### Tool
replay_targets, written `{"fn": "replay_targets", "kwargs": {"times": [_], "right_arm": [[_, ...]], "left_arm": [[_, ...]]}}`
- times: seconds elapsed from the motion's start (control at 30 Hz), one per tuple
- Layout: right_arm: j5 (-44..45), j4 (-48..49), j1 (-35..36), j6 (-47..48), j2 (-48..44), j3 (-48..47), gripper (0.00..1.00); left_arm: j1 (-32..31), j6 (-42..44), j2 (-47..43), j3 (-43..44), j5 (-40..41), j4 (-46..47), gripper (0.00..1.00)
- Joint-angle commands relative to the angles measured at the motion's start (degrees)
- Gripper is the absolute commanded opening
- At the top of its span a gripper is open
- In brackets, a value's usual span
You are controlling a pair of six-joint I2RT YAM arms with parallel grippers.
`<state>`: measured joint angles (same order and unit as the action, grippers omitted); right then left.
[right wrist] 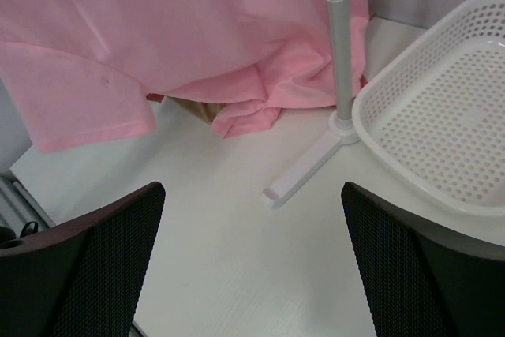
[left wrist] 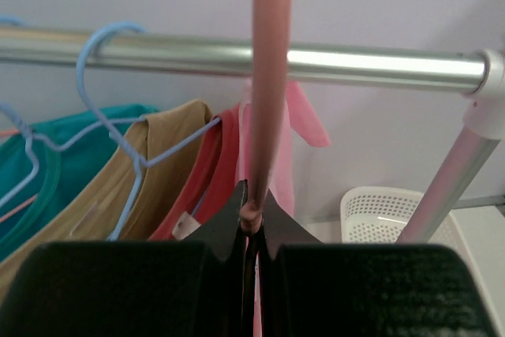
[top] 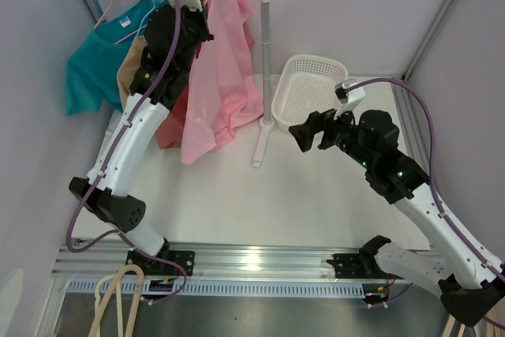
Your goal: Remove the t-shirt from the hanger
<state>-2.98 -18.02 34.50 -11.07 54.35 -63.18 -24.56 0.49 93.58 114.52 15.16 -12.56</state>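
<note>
Left gripper (left wrist: 251,220) pinches the pink hanger (left wrist: 271,76) under the far rail (left wrist: 379,67) — unhooking, seemingly; next, lift it off so the spread right gripper (right wrist: 252,189) can grab the t-shirt (top: 221,76).

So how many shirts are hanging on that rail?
4. From the left: a teal shirt, a tan shirt, a red shirt, and a pink shirt at the right. The left arm may hide others.
</note>
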Motion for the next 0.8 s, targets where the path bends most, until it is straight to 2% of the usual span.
{"fn": "replay_targets", "kwargs": {"times": [0.0, 0.03, 0.07, 0.2, 0.4, 0.57, 0.77], "right_arm": [[-4.40, 3.69, 2.05, 0.08, 2.25, -2.13, 0.99], [-4.05, 4.39, 2.84, 0.69, 2.86, -1.86, 1.00], [-3.44, 4.75, 3.64, 0.87, 4.00, -1.43, 1.00], [-2.90, 6.85, 5.75, 0.96, 4.98, -0.20, 0.99], [-1.77, 6.59, 12.77, 4.91, 4.72, 0.59, 1.00], [8.51, 11.33, 23.05, 7.20, 4.80, 4.02, 0.99], [12.55, 24.95, 26.49, 7.38, 7.26, 9.03, 1.00]], "left_arm": [[-2.42, 0.49, -4.28, -3.42, 13.31, 2.81, 0.01], [-2.43, -2.05, -5.41, -4.21, 13.32, 2.37, 0.01], [-2.43, -2.60, -5.77, -6.65, 12.97, 2.36, 0.01], [-2.43, -3.22, -4.29, -7.65, 13.14, 1.67, 0.01], [-2.78, -10.76, -2.52, -5.18, 16.56, -9.67, 0.01], [-4.53, -18.58, -0.07, 1.73, 29.28, -24.92, 0.01], [-8.13, -30.36, -0.33, 2.38, 38.52, -36.03, 0.01]]}}
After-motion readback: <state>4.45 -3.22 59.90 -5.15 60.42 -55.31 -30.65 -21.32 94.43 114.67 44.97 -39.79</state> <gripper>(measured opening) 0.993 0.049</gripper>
